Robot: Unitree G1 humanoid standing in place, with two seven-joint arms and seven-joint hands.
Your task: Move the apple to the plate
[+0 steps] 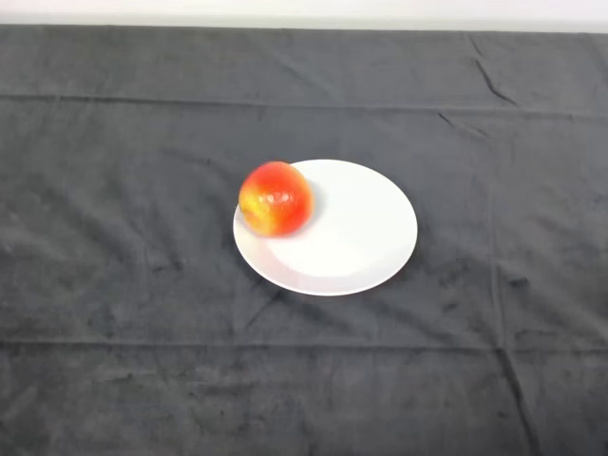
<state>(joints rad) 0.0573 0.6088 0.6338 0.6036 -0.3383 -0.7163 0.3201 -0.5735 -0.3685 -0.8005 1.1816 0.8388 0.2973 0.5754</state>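
The cloth (114,285) on the table is dark grey and looks soft and a bit fuzzy, not shiny at all, with long creases and little wrinkles running across it. The plate (366,237) is white, very smooth and a little shiny, and it looks like china or hard plastic, but I cannot tell which. The apple (275,198) has a smooth, shiny skin, red with a yellow patch on one side, and small bright spots of light sit on it.

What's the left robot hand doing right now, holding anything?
Left robot hand: not in view, so its state cannot be told. The apple sits on the plate's left edge.
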